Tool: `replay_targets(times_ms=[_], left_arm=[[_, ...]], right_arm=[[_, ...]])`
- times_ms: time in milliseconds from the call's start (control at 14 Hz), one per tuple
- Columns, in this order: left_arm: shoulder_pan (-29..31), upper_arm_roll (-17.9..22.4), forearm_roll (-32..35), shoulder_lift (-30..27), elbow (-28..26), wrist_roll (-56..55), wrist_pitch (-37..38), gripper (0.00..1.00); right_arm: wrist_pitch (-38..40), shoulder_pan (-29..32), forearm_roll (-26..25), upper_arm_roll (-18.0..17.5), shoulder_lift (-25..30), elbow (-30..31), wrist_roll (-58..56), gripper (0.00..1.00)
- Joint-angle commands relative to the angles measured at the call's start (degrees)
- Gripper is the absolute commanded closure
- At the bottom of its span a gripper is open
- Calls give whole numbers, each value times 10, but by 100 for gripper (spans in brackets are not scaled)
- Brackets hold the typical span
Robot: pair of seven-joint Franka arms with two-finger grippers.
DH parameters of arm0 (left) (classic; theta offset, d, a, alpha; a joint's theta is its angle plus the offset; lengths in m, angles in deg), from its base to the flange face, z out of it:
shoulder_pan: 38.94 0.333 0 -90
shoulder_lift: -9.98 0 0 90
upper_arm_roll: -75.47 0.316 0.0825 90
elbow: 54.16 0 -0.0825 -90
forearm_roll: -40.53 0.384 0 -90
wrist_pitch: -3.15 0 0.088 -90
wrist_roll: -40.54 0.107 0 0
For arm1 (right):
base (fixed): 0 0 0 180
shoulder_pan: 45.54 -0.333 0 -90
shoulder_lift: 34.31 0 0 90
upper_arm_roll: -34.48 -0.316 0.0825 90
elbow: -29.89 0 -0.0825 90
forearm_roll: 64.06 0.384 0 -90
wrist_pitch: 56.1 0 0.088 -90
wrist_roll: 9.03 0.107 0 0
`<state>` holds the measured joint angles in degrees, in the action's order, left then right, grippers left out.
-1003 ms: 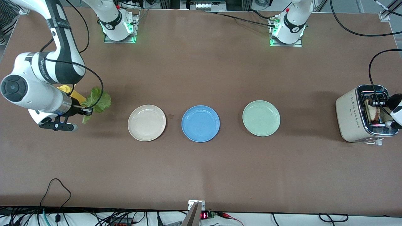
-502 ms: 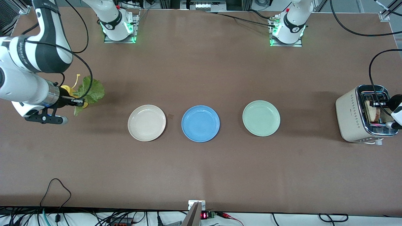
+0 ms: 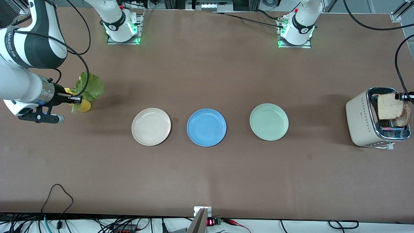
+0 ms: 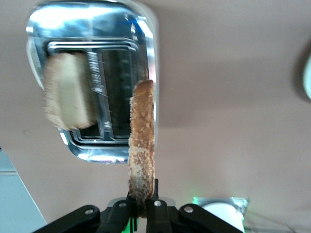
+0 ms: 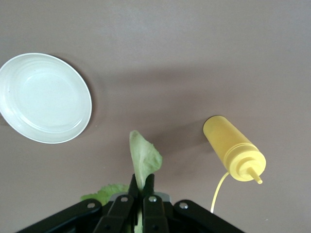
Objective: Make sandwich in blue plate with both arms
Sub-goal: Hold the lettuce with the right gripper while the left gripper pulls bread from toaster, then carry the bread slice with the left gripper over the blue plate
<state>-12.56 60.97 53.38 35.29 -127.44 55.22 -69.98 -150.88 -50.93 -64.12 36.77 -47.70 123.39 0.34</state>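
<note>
Bread and lettuce both lifted since a second ago.
Worktop point(image 3: 207, 178) carries the toaster point(image 3: 364, 121) at the left arm's end, one slice point(image 4: 68, 92) in its slot; the left gripper point(image 4: 142, 206), jaws shut on a toast slice point(image 4: 142, 145), has risen above it. Beige plate point(image 3: 151, 126), blue plate point(image 3: 206, 127) and green plate point(image 3: 269, 121) lie bare in a row. Right gripper point(image 5: 141, 201), jaws pinching the lettuce leaf point(image 3: 89, 86), has moved up over the yellow bottle point(image 5: 233, 150).
</note>
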Motion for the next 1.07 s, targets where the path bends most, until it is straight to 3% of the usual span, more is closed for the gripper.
replay_targets(times_ms=[0,215,358,573,860,1003], left_arm=[[-24,-49,3,-2,25,-19,59,98],[-30,-138,2,-13,26,-102,60,98],[-32,-187,-48,-6,18,-173,55,98],[-71,-190,-166,32,16,-267,13,98],[-148,-190,-193,89,12,-304,-73,97],[-165,-190,-239,105,-7,-318,-141,97]], right_arm=[[14,1,22,1,6,-8,4,100],[21,4,23,1,6,-7,16,100],[21,1,36,-2,6,-8,59,100],[21,-3,62,-4,6,-8,119,100],[21,-30,94,-5,6,-8,221,100],[21,-48,107,-5,3,-9,272,100]])
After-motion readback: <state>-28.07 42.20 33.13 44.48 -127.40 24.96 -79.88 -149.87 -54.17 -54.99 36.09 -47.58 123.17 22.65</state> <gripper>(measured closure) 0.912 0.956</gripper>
